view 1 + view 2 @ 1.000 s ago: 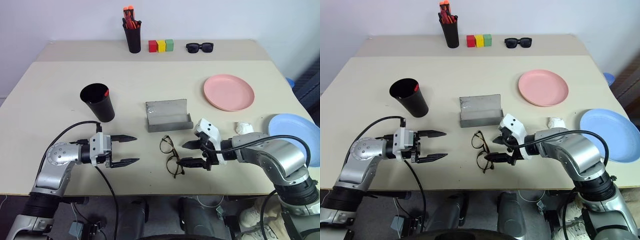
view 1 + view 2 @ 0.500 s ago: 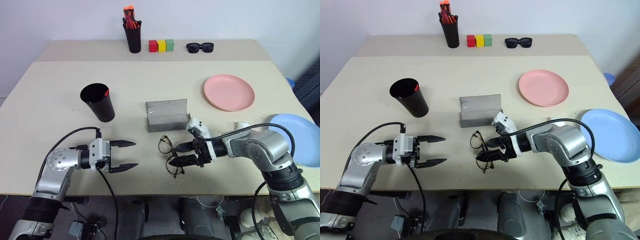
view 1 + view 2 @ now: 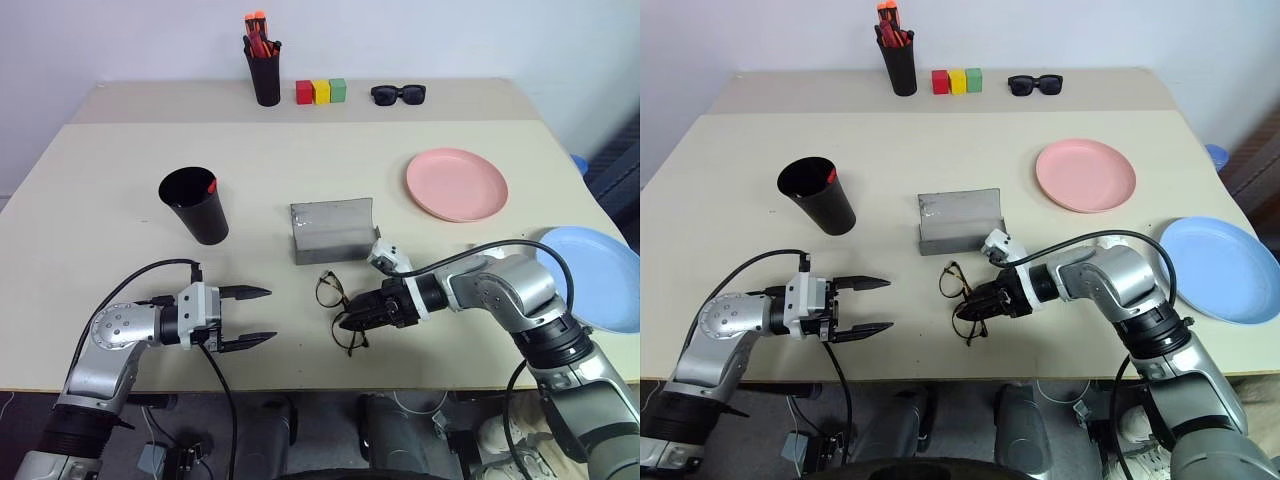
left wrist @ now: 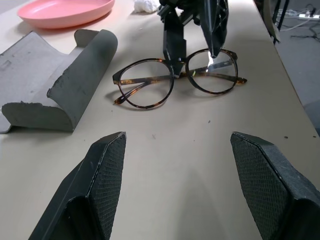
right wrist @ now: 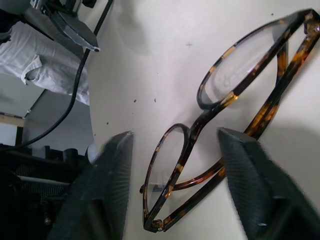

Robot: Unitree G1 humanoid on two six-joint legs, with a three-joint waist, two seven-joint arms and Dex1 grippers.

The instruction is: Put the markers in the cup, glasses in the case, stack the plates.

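Narrowed since before, right gripper (image 3: 357,319) straddles the thin tortoiseshell round-lensed glasses (image 3: 340,311) — ungripped; left gripper (image 3: 258,316) spread, empty — bare tabletop (image 3: 120,250) around.

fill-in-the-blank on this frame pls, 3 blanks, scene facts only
1. The glasses lie on the table just in front of the open grey ____.
2. The right gripper has one finger on each side of the ____ of the glasses.
3. The pink plate and the blue plate lie ____, not stacked.

Missing words: case; bridge; apart
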